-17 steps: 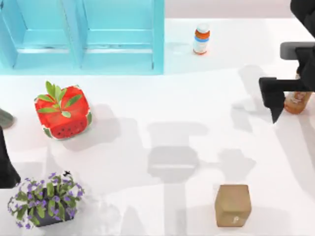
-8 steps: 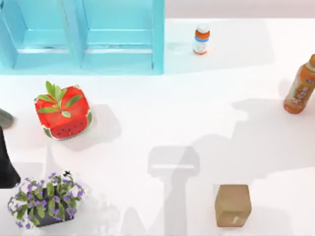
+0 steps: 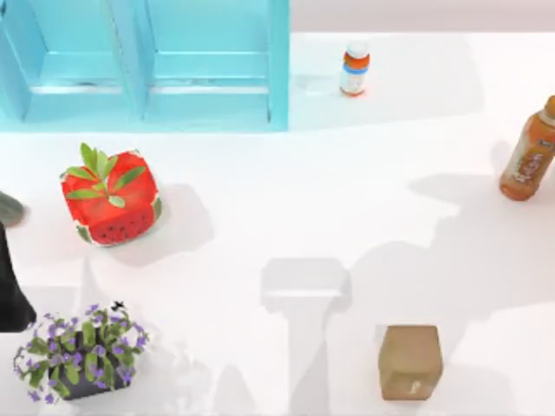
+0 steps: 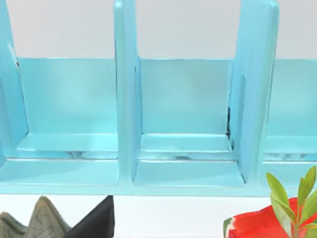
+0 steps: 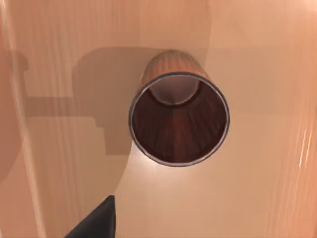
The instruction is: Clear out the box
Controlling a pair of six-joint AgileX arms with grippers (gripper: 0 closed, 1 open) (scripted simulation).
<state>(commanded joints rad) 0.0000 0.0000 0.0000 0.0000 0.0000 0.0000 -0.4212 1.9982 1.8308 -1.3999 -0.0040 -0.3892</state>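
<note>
My right gripper (image 5: 94, 223) hangs over a wooden cup (image 5: 178, 119) standing upright inside the box (image 5: 257, 188), jaw state untellable, while my left arm (image 3: 10, 286) sits parked at nine o'clock.

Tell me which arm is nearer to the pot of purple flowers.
Left. The left arm is at the left edge of the table, just beside the flower pot. The right arm hangs above a wooden cup on a wooden surface elsewhere.

Right arm gone from the top view's right edge, orange bottle (image 3: 527, 159) now unobstructed, apparently unmoved.
</note>
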